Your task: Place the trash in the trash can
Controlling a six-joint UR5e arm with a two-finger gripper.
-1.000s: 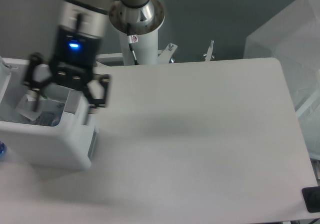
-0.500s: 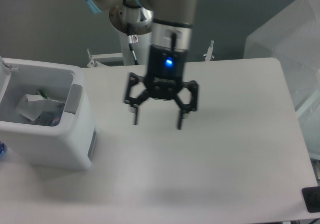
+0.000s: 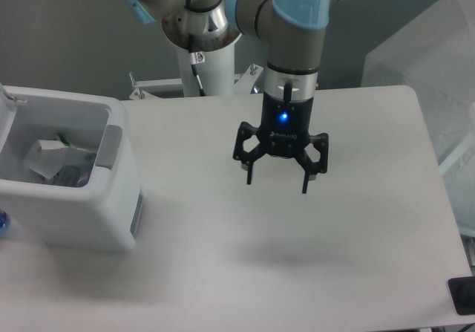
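The end effector (image 3: 276,183) hangs over the middle of the bench (image 3: 356,220) with its two fingers spread wide and nothing between them, released and pointing down at a slant, a blue light glowing on its body. It casts only a faint shadow on the bare surface below, so it appears to be held well above the bench rather than touching it, a posture that suits an arm travelling free of any load. Above it the arm rises to a blue-capped joint and back toward its white pedestal at the far edge of the bench. Well apart to the side stands the trash can (image 3: 89,220), a white boxy bin with rounded corners and a grey panel on the rim nearest the arm, its mouth open upward so things can simply be let fall in. Inside it lies a crumpled white wrapper (image 3: 44,157) with a touch of green, and beside that something darker that I judge to be the bottle (image 3: 72,176), though it is too small to read clearly. With both pieces of trash apparently resting in the can and no loose item visible on the bench, the task looks essentially complete. A small blue object at the picture's edge just outside the can cannot be identified.
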